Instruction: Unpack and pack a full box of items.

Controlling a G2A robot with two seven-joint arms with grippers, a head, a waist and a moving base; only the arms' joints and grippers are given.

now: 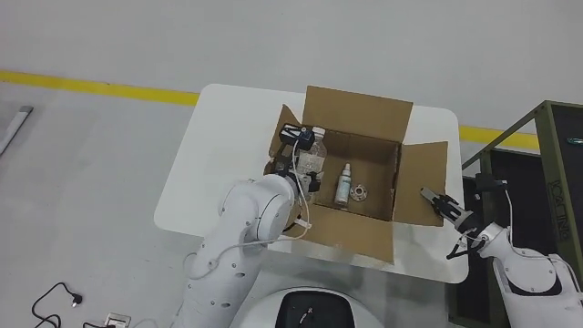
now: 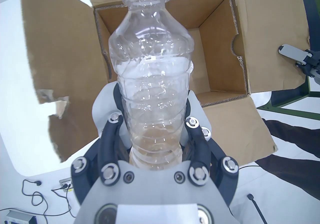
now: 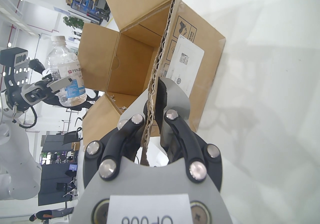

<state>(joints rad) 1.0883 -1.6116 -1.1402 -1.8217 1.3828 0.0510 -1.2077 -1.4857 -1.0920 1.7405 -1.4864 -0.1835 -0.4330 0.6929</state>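
Note:
An open cardboard box (image 1: 357, 114) stands on the white table (image 1: 205, 173). My left gripper (image 2: 152, 110) is shut on a clear plastic bottle (image 2: 150, 65) with a white cap, held roughly flat above the box's left side (image 1: 311, 148). From the right wrist view the same bottle (image 3: 65, 77) hangs beside the box (image 3: 130, 65). My right gripper (image 3: 155, 100) is shut on the edge of the box's right flap (image 3: 172, 10), at the table's right (image 1: 439, 203). On the box floor lie a small spray bottle (image 1: 343, 185) and a small roundish item (image 1: 361, 192).
A dark green rack (image 1: 556, 173) stands just right of the table, close to my right arm. The box's left flap (image 2: 57, 60) is torn at its lower edge. Cables and a power strip (image 1: 55, 308) lie on the floor at the front left.

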